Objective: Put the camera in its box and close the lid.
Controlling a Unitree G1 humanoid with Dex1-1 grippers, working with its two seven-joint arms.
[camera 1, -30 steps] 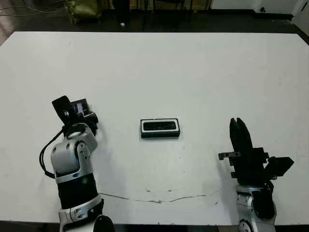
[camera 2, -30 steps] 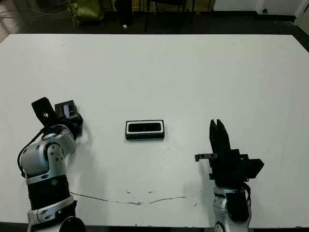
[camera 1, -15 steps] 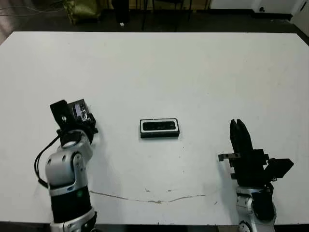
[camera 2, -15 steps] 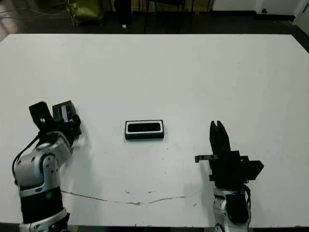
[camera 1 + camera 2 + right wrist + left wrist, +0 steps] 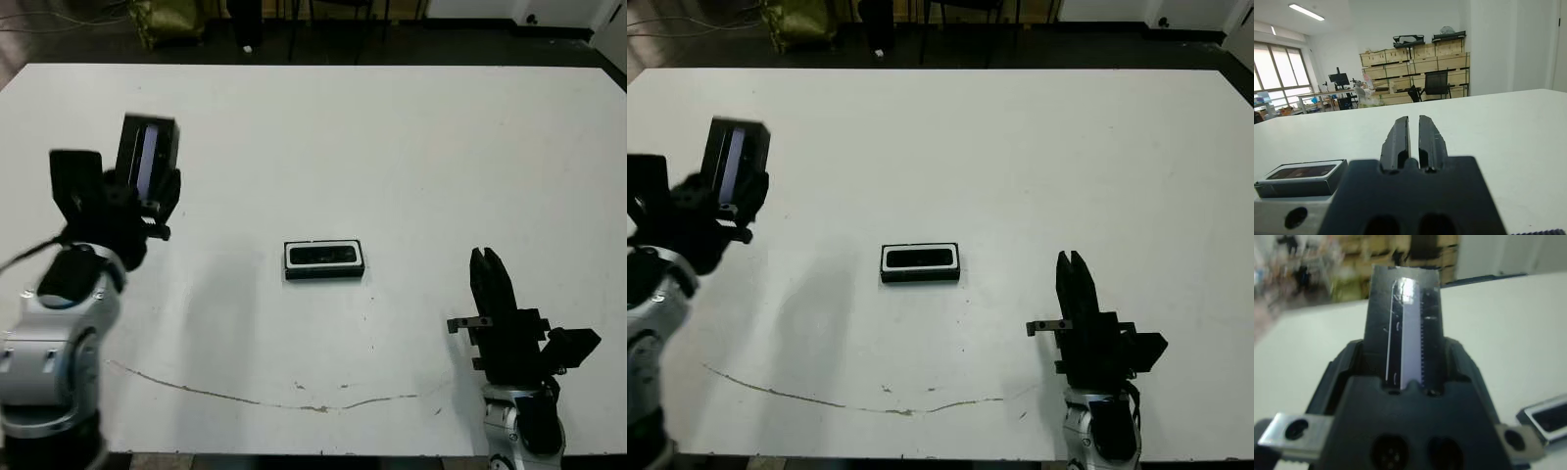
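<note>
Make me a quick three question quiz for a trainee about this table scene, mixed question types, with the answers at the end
1. True or false: the camera already lies inside the box.
2. Which gripper holds the lid? A) left B) right C) neither
3. Fill the gap: the right gripper has its fingers ____ and holds nothing.

Key
1. True. The black bar sits in the white-lined tray at the middle of the table.
2. A. The left gripper clamps the lid, raised above the table.
3. Shut. The two fingers stand nearly together in the right wrist view.
</note>
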